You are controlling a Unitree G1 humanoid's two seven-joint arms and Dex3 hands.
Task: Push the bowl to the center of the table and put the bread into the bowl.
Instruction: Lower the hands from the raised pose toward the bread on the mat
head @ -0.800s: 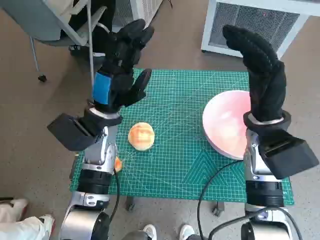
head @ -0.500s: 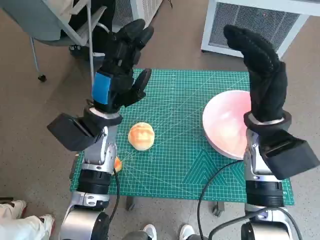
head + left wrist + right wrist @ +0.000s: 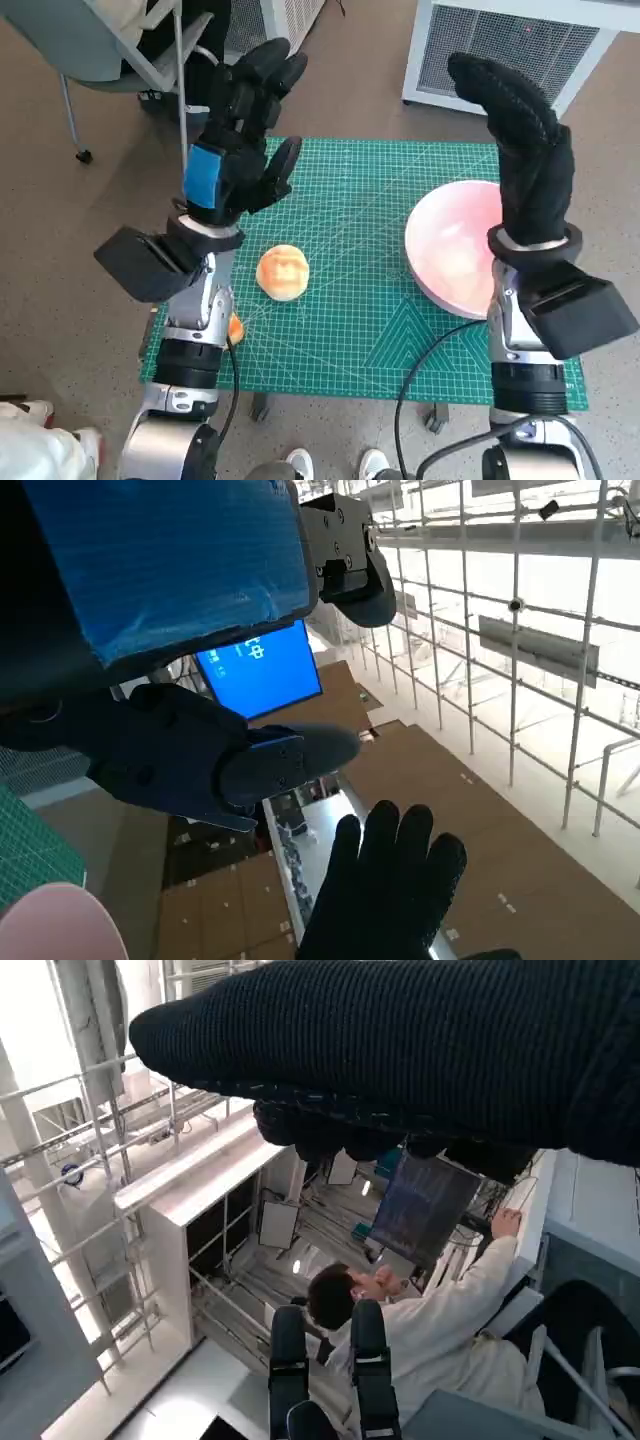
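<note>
A pink bowl [image 3: 450, 250] sits near the right edge of the green mat [image 3: 360, 300]; a slice of its rim [image 3: 50, 925] shows in the left wrist view. A round golden bread roll [image 3: 282, 272] lies on the mat's left half. My left hand [image 3: 240, 130] is raised above the mat's far left corner, fingers apart and pointing up, holding nothing. My right hand [image 3: 520, 130] is raised upright over the bowl's far right side, fingers together and straight, empty. The gloved right hand [image 3: 390, 890] also appears in the left wrist view.
A small orange object [image 3: 236, 328] lies by my left forearm at the mat's left edge. A grey chair [image 3: 120, 50] stands beyond the table's left, a white vented cabinet [image 3: 520, 45] beyond its right. A seated person [image 3: 420, 1330] shows in the right wrist view.
Both hands and the objects have stayed where they were. Only a person's foot at the lower left has shifted slightly.
</note>
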